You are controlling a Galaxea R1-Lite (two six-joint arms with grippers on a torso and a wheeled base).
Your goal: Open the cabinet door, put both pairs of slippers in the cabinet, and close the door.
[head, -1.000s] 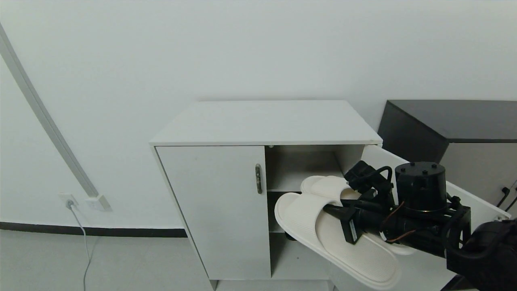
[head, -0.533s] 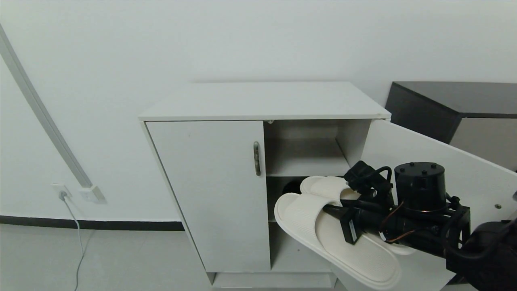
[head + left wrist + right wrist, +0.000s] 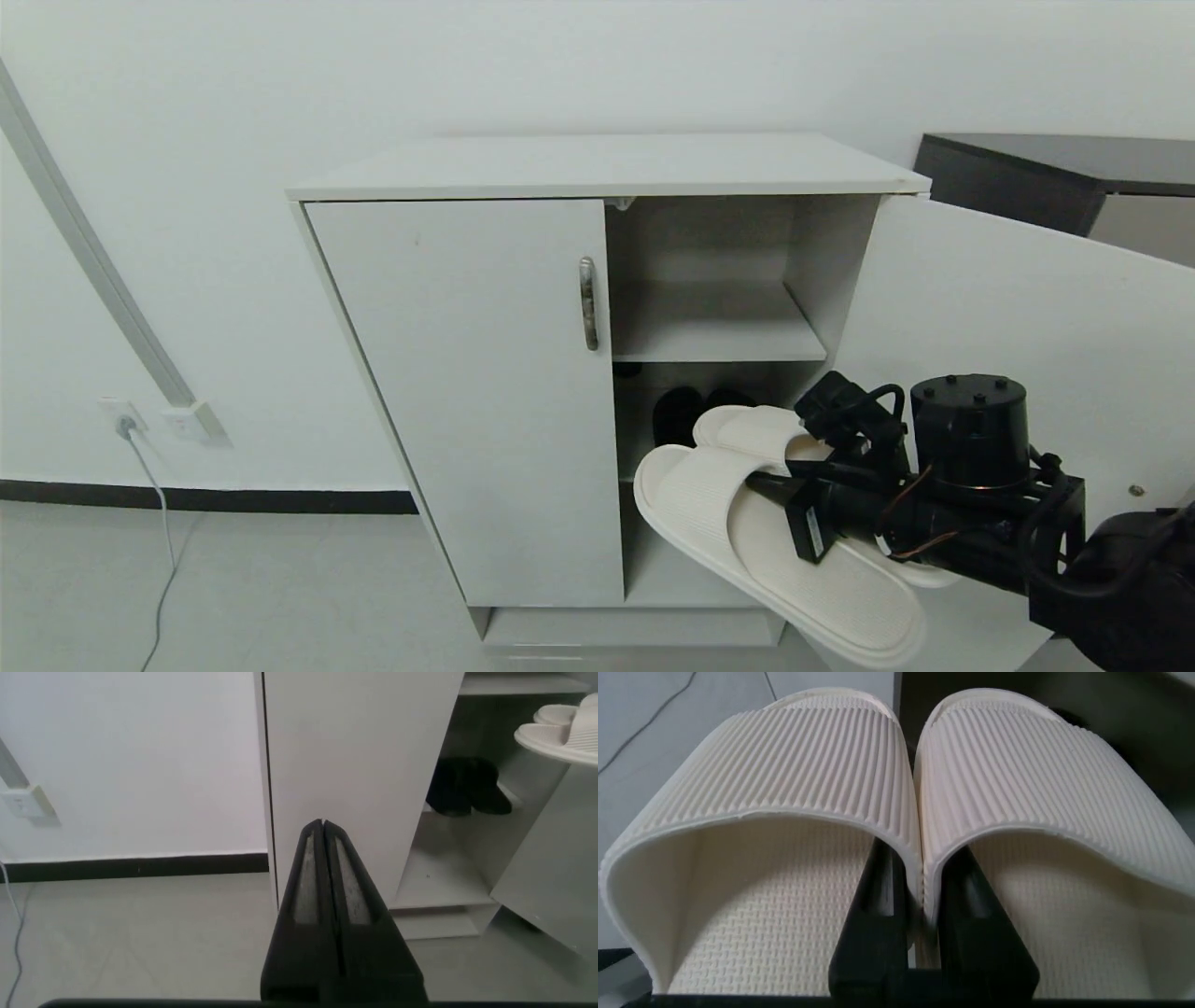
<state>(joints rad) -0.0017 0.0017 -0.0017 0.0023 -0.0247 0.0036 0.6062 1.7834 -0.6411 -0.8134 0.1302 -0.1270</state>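
Way in via rt half of cabinet (image 3: 607,163), centre frame: rt door (image 3: 990,317) standing wide open at right edge. Lt door (image 3: 457,392) shut, walling off left half. Room above top shelf (image 3: 714,338); mid level partly taken by black shoes (image 3: 679,415). White slippers (image 3: 738,504) hanging across opening, lower right.
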